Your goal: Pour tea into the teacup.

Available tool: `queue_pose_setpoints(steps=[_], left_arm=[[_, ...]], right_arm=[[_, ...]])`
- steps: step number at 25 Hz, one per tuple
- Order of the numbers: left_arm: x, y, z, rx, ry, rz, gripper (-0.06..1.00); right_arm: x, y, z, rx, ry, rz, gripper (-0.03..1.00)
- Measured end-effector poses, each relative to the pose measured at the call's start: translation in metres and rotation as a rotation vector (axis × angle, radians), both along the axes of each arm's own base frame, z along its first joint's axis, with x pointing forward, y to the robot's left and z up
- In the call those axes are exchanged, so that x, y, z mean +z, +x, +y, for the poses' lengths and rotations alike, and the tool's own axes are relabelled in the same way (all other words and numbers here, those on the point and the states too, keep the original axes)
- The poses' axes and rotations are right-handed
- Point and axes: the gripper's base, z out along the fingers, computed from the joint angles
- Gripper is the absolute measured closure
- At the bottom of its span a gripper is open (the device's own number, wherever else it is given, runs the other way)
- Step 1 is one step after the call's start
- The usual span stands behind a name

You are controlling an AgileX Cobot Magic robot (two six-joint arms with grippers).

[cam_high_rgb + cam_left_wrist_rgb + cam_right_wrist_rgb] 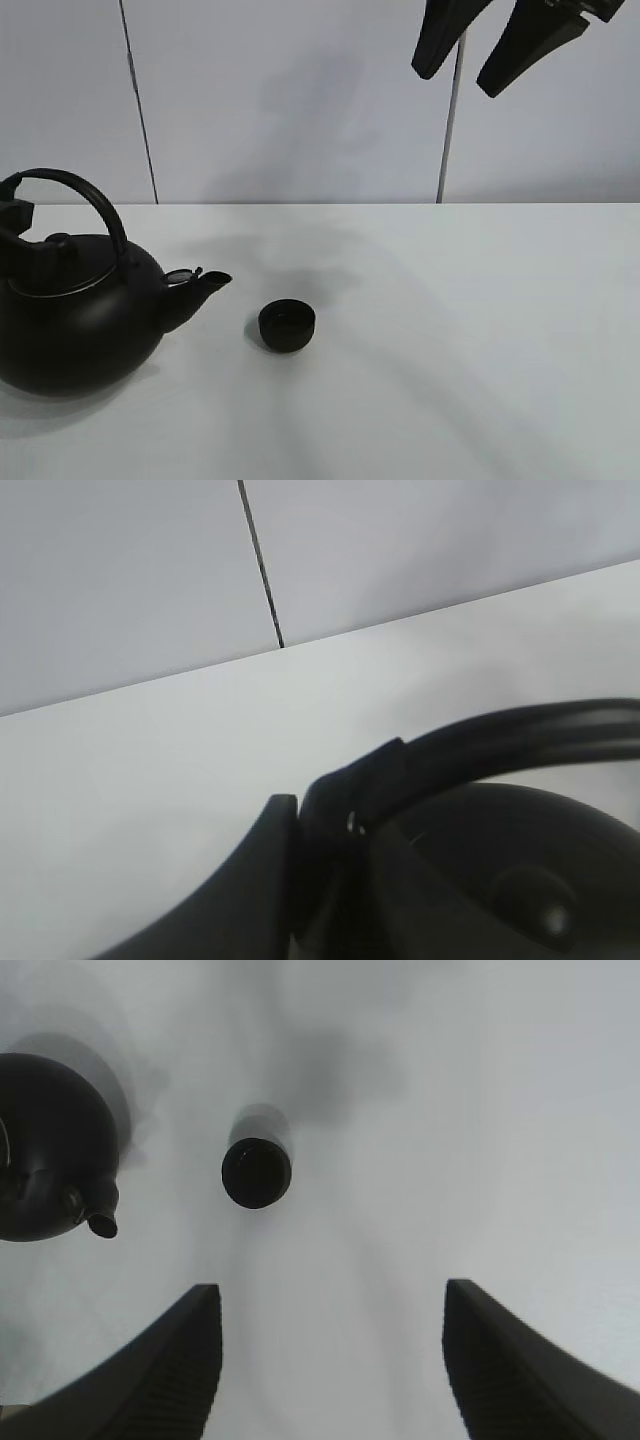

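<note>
A small, round, matte-black handleless teacup is seen standing upright on the white table, a little left of the middle in the high view. It is low and bowl-like, with a plain rim and a dark interior whose contents cannot be made out; a faint sheen is visible along the inner wall. In the right wrist view the same teacup is shown from above as a dark oval with a soft shadow behind it.

Just beside the cup, on its left in the high view, a large round black kettle with an arched handle is set on the table. Its short spout is pointed toward the cup but is held apart from it; no contact is seen. The kettle is far bigger than the cup.

The left gripper is closed on the kettle's arched handle, the dark fingers being pressed around the handle's end above the lid.

The right gripper is held high above the table, well apart from both cup and kettle, with its two black fingers spread and nothing between them
</note>
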Motion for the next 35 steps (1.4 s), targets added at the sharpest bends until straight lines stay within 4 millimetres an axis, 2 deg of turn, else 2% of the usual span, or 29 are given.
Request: queue_pose_setpoints(steps=[7, 10, 15, 21, 35], left_arm=[[0.001, -0.001, -0.006, -0.076, 0.034, -0.023, 0.83], [0.0, 0.0, -0.006, -0.074, 0.039, -0.028, 0.83], [-0.013, 0.003, -0.006, -0.058, 0.044, 0.007, 0.83], [-0.01, 0.004, -0.006, -0.049, 0.03, -0.03, 0.83], [-0.013, 0.003, -0.006, -0.057, 0.035, 0.001, 0.83]], right_arm=[[0.0, 0.0, 0.0, 0.0, 0.004, 0.001, 0.53], [0.0, 0.0, 0.0, 0.0, 0.006, 0.001, 0.53], [0.0, 0.0, 0.001, 0.0, 0.007, 0.002, 0.53], [0.0, 0.0, 0.001, 0.002, 0.006, 0.001, 0.53], [0.0, 0.0, 0.001, 0.006, 0.005, -0.001, 0.53]])
